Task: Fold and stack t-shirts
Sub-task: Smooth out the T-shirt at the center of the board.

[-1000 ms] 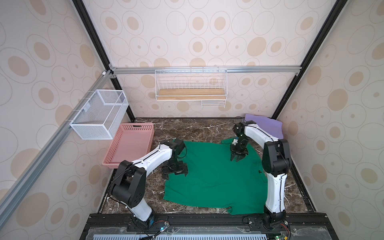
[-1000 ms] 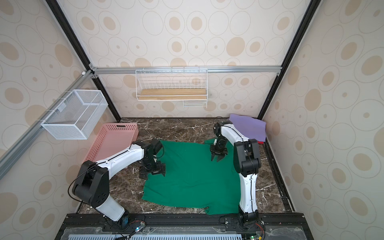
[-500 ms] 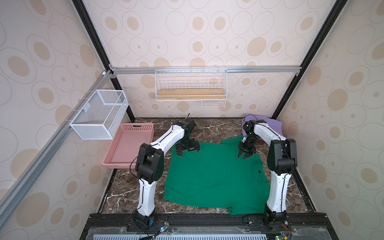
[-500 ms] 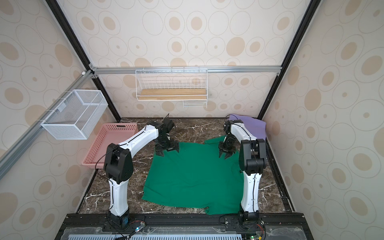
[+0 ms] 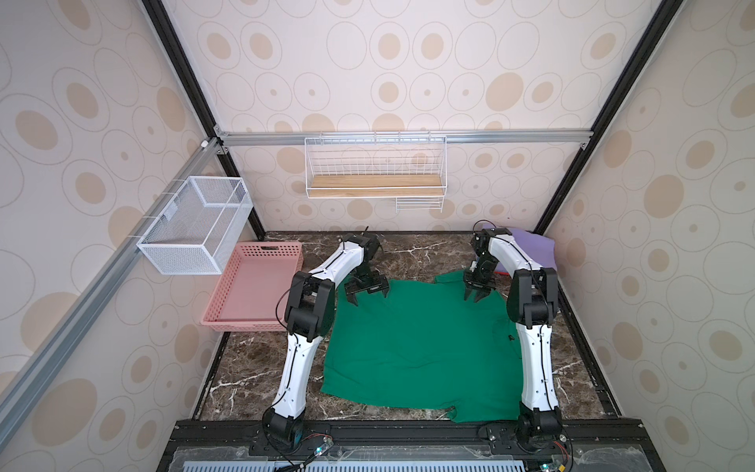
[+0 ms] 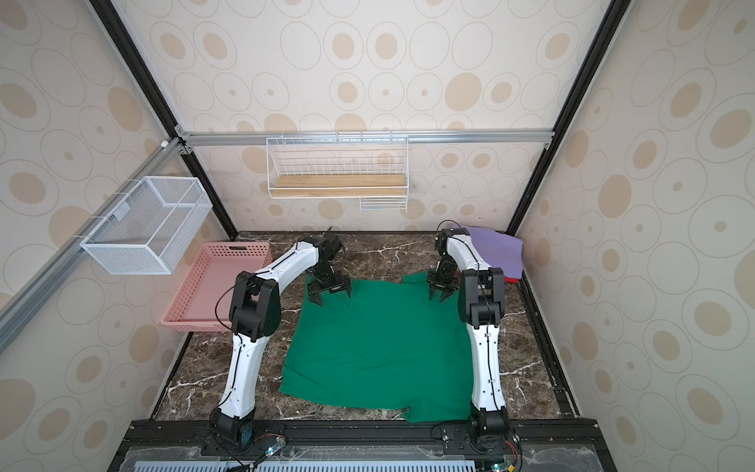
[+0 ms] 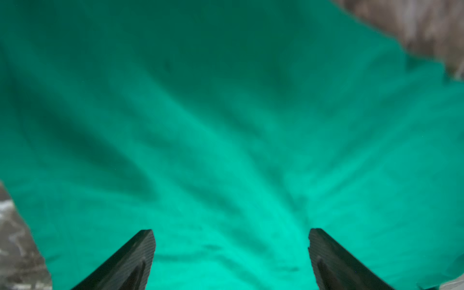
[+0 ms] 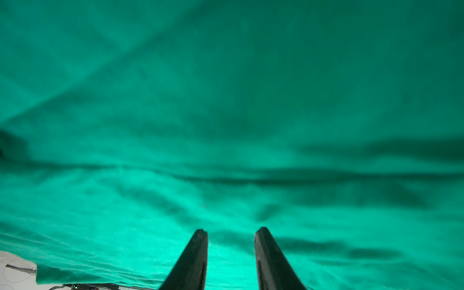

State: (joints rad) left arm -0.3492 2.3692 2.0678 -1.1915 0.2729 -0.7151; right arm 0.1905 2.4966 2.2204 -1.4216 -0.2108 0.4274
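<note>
Now the green t-shirt [image 5: 416, 347] lies flat on the table [image 5: 408, 253]; over its far corners the left gripper [image 5: 369, 296] hangs with fingers wide, the right gripper [image 5: 474, 296] with fingers narrow, gripping nothing

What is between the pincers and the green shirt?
Nothing visible. The left pincer and right pincer stand open over the far edge of the green shirt; both wrist views show only bare cloth past their tips.

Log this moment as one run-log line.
green shirt: spread flat | left gripper: open, at far-left corner | right gripper: open, at far-right corner | purple shirt: back right
</note>
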